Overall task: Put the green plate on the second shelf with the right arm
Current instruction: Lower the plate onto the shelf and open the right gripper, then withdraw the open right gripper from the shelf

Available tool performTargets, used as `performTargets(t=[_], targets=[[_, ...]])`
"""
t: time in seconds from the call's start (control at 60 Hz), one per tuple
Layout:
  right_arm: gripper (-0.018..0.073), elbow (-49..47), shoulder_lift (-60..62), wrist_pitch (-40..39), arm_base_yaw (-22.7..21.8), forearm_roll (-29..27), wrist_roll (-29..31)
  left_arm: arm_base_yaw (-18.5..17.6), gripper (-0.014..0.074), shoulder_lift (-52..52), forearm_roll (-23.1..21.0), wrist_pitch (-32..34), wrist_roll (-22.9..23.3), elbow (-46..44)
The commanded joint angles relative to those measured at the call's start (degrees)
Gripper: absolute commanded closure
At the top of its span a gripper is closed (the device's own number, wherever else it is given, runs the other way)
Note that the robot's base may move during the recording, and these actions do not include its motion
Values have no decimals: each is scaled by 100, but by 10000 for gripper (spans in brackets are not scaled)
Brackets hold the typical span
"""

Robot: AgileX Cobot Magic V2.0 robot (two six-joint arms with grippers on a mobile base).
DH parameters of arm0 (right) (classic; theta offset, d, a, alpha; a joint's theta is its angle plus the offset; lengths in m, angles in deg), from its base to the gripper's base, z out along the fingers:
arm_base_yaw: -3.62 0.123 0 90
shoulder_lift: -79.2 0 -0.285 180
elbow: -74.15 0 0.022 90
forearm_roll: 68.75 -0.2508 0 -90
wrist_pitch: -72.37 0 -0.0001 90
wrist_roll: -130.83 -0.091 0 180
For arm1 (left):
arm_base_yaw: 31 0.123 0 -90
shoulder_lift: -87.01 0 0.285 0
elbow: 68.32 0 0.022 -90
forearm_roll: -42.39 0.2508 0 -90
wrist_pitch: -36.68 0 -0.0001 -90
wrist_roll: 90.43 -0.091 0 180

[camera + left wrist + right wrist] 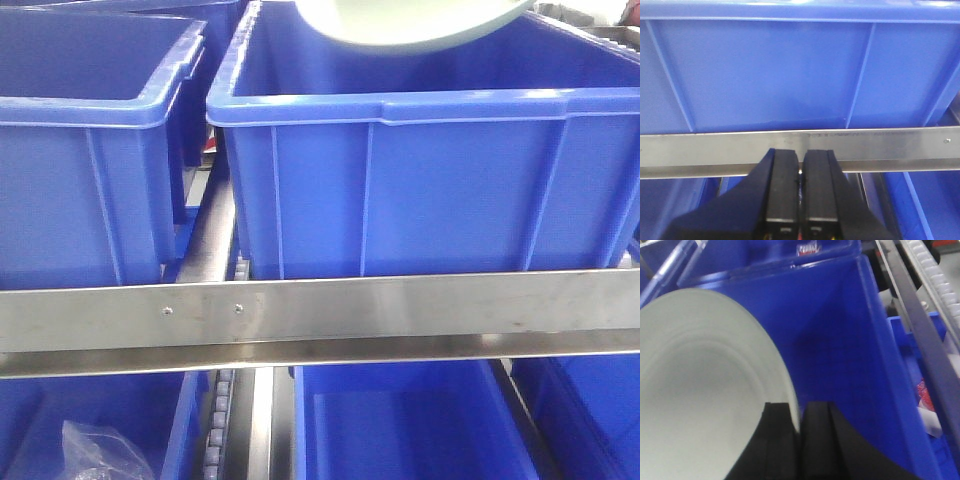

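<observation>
The round, shallow, pale sage-green matte plate [700,385] is gripped at its rim by the right gripper [800,427], whose black fingers are pinched onto the thin edge, one on each face. The plate is held tilted above the open interior of a deep blue plastic bin [850,355], and in the front-facing view only its lower curved edge [410,22] is seen at the top of the frame, over the same large blue bin [420,190]. That bin is seated on a shelf fronted by a brushed steel rail [320,315], with a second blue plastic bin [90,170] just beside it on the left. Further blue bins [400,420] are seen on the level beneath, one containing a crumpled clear plastic bag [100,450]. The left gripper [800,172] is seen with its black fingers pressed together, nothing between them, close in front of the steel rail [865,145]
</observation>
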Motion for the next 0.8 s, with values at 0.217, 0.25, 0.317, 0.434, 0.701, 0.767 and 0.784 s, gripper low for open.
performTargets(t=[0.217,0.25,0.317,0.434,0.701,0.767,0.784], targets=[[77,-391,344,-135,2,8,0,-4,473,-122,-8,459,-11,229],[94,-292,471,-77,2,8,0,-4,473,-122,-8,459,-11,229],[157,76,884,-53,2,8,0,-4,473,-122,-8,459,-11,229],[320,980,1807,-199,-4,8,0,-4,473,-122,-8,459,-11,229],[505,3354,4224,-349,-4,109,5,-4,473,-122,-8,459,-11,229],[505,3776,4616,-354,-4,111,5,-4,473,-122,-8,459,-11,229],[505,3875,4689,-354,-4,111,5,-4,473,-122,-8,459,-11,229]])
